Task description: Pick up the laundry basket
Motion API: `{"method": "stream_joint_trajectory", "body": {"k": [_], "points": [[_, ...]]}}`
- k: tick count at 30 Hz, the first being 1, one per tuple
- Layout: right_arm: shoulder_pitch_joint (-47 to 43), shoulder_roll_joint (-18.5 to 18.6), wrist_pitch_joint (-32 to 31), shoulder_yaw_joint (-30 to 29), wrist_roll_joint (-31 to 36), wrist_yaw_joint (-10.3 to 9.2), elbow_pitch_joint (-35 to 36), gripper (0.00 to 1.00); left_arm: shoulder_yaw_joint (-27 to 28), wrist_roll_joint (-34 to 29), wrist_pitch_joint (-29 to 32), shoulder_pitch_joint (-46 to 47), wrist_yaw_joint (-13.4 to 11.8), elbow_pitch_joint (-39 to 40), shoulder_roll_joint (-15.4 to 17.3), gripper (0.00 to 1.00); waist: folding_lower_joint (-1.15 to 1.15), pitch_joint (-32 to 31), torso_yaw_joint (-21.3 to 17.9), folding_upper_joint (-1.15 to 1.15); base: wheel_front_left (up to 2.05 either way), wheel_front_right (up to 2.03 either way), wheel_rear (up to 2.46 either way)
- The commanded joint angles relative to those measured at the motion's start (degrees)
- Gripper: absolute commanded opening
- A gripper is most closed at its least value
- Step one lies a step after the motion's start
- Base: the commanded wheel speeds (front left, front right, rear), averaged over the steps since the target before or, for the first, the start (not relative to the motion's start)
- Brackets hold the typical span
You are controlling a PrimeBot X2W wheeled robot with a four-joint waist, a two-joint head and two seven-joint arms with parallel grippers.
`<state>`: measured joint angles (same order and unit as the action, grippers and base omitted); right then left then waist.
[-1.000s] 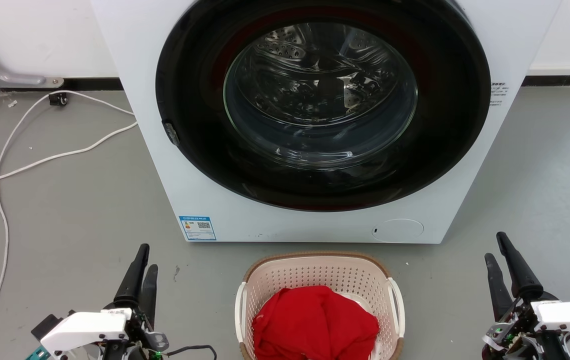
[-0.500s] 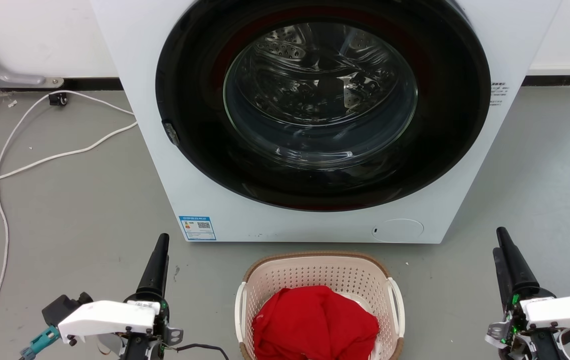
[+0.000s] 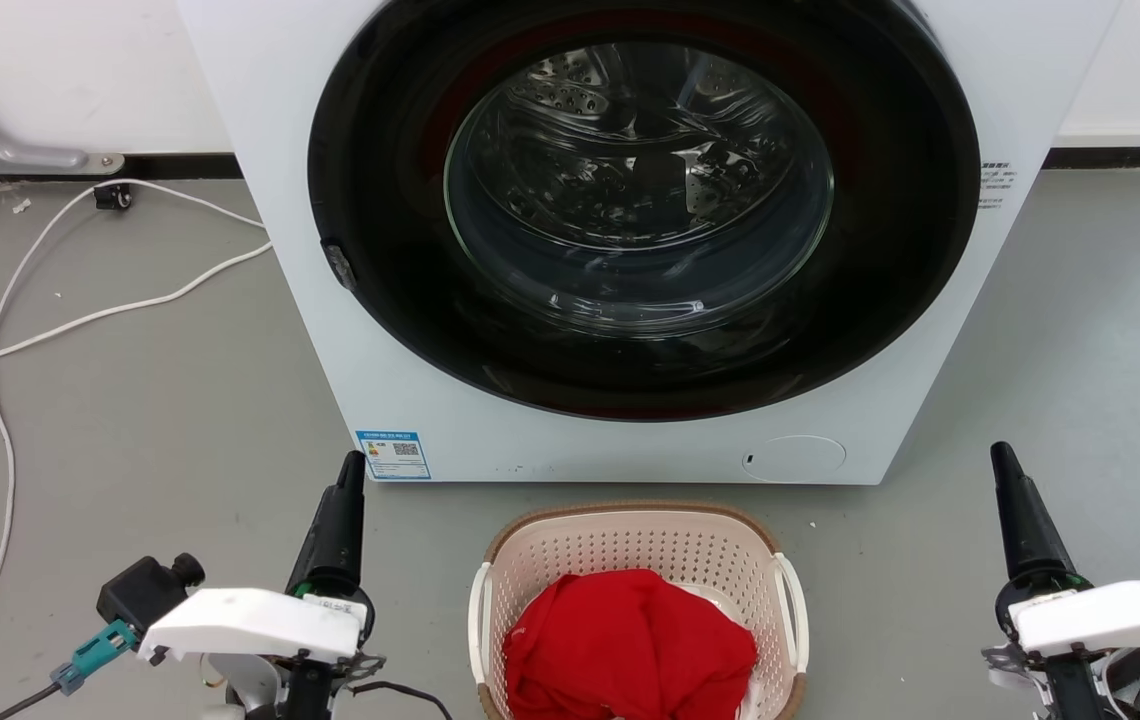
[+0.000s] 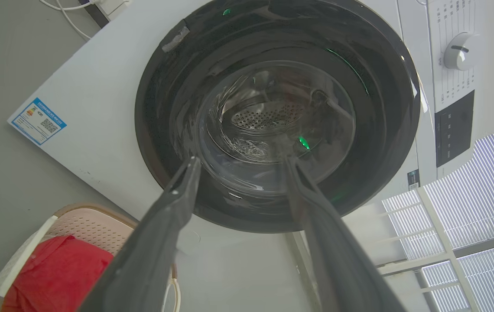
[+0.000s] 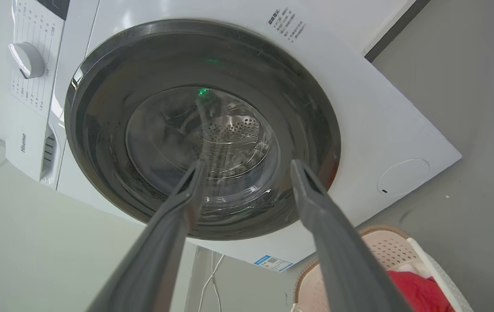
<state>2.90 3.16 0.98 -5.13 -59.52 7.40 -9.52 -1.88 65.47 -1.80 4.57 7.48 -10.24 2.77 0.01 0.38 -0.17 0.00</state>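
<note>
The laundry basket (image 3: 630,545) is cream-pink with perforated walls, a brown rim and white side handles. It stands on the floor in front of the washer and holds a red cloth (image 3: 630,640). My left gripper (image 3: 354,462) is to its left and my right gripper (image 3: 1000,452) is far to its right. Both are apart from it and point toward the washer. In the left wrist view the left gripper (image 4: 240,159) is open and empty, with the basket (image 4: 86,219) at lower left. In the right wrist view the right gripper (image 5: 248,162) is open, with the basket (image 5: 385,249) at lower right.
A white front-loading washer (image 3: 330,300) with a dark round glass door (image 3: 640,200) stands just behind the basket. A white cable (image 3: 0,330) snakes over the grey floor at left. Bare floor lies on both sides of the basket.
The left gripper has moved forward and right, toward the basket. Both grippers have turned, so each pair of fingers now lines up edge-on in the head view. The basket stays put.
</note>
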Motion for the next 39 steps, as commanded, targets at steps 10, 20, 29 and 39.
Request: {"method": "stream_joint_trajectory", "body": {"k": [10, 20, 29, 39], "points": [[-0.65, -0.13, 0.53, 0.53, 14.51, 0.11, 3.95, 1.00, -2.26, -10.80, -2.49, 1.46, -0.69, 1.28, 0.18, 1.00, -0.01, -0.03, 0.07, 0.00, 0.00, 0.00, 0.00], [-1.94, -0.19, 0.24, 0.91, 23.95, 0.11, 6.33, 1.00, -3.99, -18.92, -4.28, 1.54, -0.95, 1.88, 0.18, 1.00, -0.01, -0.11, 0.15, 0.00, 0.00, 0.00, 0.00], [-2.59, -0.22, 0.27, 1.49, 30.67, 0.12, 8.02, 1.00, -5.37, -25.94, -5.78, 1.43, -1.42, 1.81, 0.18, 1.00, -0.01, -0.15, 0.14, 0.00, 0.00, 0.00, 0.00], [-3.51, -0.23, 0.29, 1.92, 37.66, 0.12, 9.88, 1.00, -6.34, -33.42, -7.28, 1.40, -1.99, 1.85, 0.18, 1.00, -0.01, -0.05, 0.07, 0.00, 0.00, 0.00, 0.00]]}}
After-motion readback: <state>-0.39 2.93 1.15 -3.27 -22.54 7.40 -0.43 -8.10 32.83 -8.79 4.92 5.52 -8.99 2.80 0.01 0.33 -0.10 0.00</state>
